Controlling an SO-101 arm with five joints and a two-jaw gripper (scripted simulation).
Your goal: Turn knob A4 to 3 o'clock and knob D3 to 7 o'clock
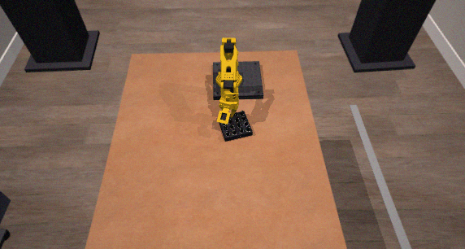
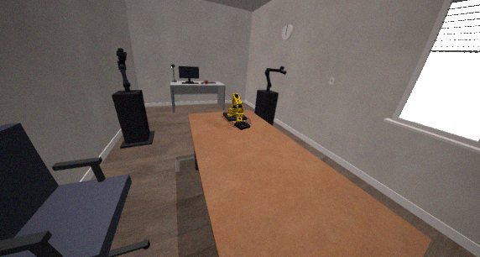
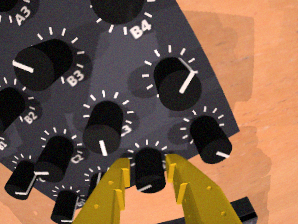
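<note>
The black knob box (image 1: pixel 239 137) (image 2: pixel 242 128) (image 3: pixel 122 62) lies on the table just in front of the arm. In the wrist view, my gripper (image 3: pixel 148 161) has its yellow fingers slightly apart, one on each side of knob D3 (image 3: pixel 150 166). Thin gaps show between fingers and knob, so it looks open around it, not clamped. D3's white pointer line is at the lower left of its top in that view. Knob A4 is outside the wrist view and cannot be made out in the top and exterior views. The top view does not show the fingertips.
Near the fingers stand knob C3 (image 3: pixel 103 127), knob D4 (image 3: pixel 211 140) and, partly behind the left finger, knob D2 (image 3: pixel 95 184). Knob C4 (image 3: pixel 178 90) and knob B3 (image 3: pixel 36 67) are farther up. The arm's dark base plate (image 1: pixel 251 80) is behind the box.
</note>
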